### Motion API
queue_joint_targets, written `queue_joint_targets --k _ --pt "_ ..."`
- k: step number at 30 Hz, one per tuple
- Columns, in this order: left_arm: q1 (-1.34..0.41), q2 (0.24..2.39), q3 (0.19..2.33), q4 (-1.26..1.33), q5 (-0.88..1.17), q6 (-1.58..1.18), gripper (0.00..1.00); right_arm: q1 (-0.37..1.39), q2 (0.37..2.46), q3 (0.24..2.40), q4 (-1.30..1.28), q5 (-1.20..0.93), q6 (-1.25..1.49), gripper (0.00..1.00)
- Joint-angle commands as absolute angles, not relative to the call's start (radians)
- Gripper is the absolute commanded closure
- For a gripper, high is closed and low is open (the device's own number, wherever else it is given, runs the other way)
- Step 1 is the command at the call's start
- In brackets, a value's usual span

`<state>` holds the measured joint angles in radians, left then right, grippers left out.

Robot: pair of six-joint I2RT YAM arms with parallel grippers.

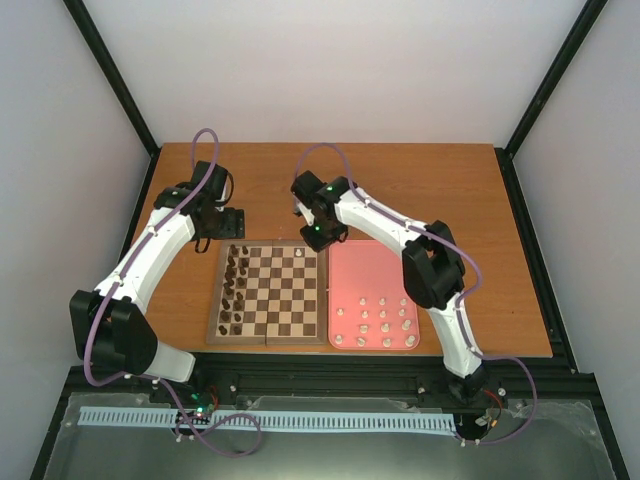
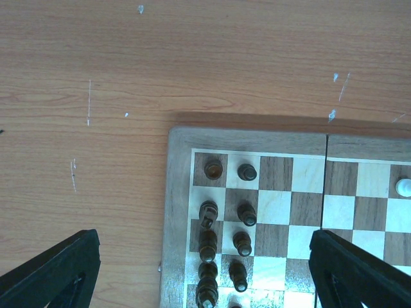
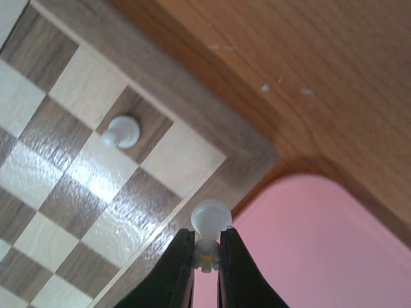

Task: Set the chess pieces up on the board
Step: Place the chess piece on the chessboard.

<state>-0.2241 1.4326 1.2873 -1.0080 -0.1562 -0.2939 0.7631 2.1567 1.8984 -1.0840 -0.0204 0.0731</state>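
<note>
The board lies at the table's front edge, left of the middle, with dark brown pieces in two files along its left side. One white chess piece stands on a dark square near the board's far right corner and also shows in the left wrist view. My right gripper is shut on another white chess piece, holding it over the board's right border next to the pink tray. Several white chess pieces remain on the tray. My left gripper stands wide open above the board's far left corner, holding nothing.
The pink tray lies right of the board, touching its edge. Bare wooden table stretches behind both. Black frame posts stand at the table's corners and white walls enclose it.
</note>
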Motion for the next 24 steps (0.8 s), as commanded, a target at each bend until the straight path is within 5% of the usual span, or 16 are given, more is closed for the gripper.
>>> queue_joint_targets --k 1,24 --pt "-0.216 1.432 1.296 -0.992 -0.17 -0.281 0.0 0.757 2.207 2.016 -1.132 -0.044 0.022 0.97" --pt "-0.218 1.44 1.29 -0.986 -0.164 -0.279 0.0 0.755 2.314 2.081 -1.148 -0.109 0.034 0.97"
